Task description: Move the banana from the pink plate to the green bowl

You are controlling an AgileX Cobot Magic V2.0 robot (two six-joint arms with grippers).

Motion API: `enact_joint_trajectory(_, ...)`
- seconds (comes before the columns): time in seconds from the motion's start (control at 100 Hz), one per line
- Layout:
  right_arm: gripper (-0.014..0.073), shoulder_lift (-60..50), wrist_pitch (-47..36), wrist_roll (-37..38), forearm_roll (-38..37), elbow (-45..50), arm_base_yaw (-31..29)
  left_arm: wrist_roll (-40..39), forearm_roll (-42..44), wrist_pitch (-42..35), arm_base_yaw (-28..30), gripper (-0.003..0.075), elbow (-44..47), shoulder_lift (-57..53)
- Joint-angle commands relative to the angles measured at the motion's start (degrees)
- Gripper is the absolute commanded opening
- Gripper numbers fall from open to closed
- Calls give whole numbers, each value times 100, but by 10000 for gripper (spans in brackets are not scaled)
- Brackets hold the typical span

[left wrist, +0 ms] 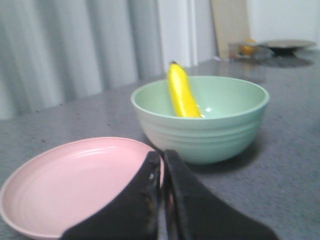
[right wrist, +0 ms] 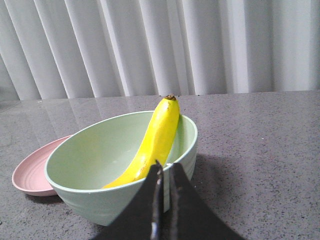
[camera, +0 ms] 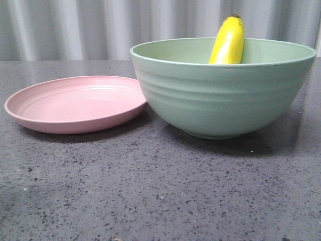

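Note:
The yellow banana (camera: pixel 228 40) leans inside the green bowl (camera: pixel 220 98), its dark tip sticking up above the far rim. It also shows in the left wrist view (left wrist: pixel 181 92) and in the right wrist view (right wrist: pixel 155 142). The pink plate (camera: pixel 75 103) lies empty to the left of the bowl, its rim next to the bowl's side. My left gripper (left wrist: pixel 162 156) is shut and empty, near the plate (left wrist: pixel 75 182) and short of the bowl (left wrist: pixel 210 135). My right gripper (right wrist: pixel 165 167) is shut and empty, in front of the bowl's (right wrist: pixel 90 150) near rim. Neither gripper shows in the front view.
The dark speckled table (camera: pixel 150 191) runs to a grey pleated curtain (camera: pixel 75 25) at the back. In the left wrist view a dark dish (left wrist: pixel 287 46) and a small wire basket with something orange (left wrist: pixel 245 49) stand far off on the table.

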Motion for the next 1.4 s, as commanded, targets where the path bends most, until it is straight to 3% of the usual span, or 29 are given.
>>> enact_joint_trajectory(0.0, -64, 71, -460, -38, -64, -151, -9, -89, 29, -1257, 380, -20, 260, -266)
enact_joint_trajectory(0.14, -64, 71, -460, -38, -64, -151, -9, -98, 29, -1612, 1248, -20, 824, -783)
enact_joint_trajectory(0.19, -64, 71, -460, -38, -64, -151, -9, -115, 29, -1215, 1591, -20, 804, -945)
enact_joint_trajectory(0.39, -64, 71, -460, -38, -64, -151, -9, -115, 53, -824, 2952, -20, 804, -1397)
enact_joint_trajectory(0.63, -64, 71, -460, -38, -64, -151, -9, -115, 53, 885, 4308, -20, 814, -1982)
enact_joint_trajectory(0.8, -64, 71, -450, -38, -64, -151, -9, -115, 53, 2229, 4479, -20, 814, -1968)
enact_joint_trajectory(1.39, -64, 71, -450, -38, -64, -151, -9, -69, 60, 2157, 4479, -20, 814, -1968)
